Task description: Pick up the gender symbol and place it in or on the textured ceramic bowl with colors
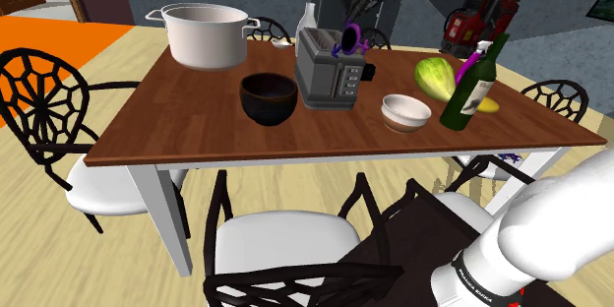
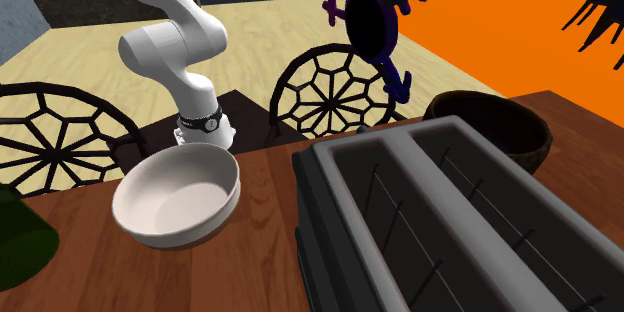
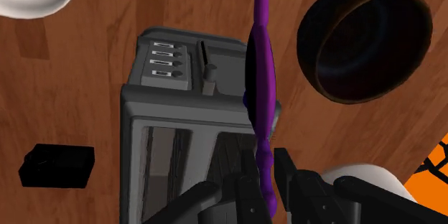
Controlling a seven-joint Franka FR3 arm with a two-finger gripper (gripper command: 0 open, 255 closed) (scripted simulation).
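Wrist view: the gripper (image 3: 267,187) pinches one end of the purple symbol (image 3: 262,79), with a black finger pressed on each side. The symbol is seen edge-on and runs out over the toaster (image 3: 179,136), near the toaster's side that faces the dark bowl (image 3: 366,39). A small black box (image 3: 57,166) lies on the wood on the toaster's other side.

In the shoulder view the symbol (image 1: 351,39) is in the upper middle of the frame, held in the air under the gripper (image 1: 352,22), just above the toaster (image 1: 325,69). The dark bowl (image 1: 268,98) stands left of the toaster and the pale bowl (image 1: 405,111) to its right, both on the table (image 1: 197,133).

In the second exterior view the symbol (image 2: 370,25) is at the upper middle, apart from the pale bowl (image 2: 178,195) at lower left.
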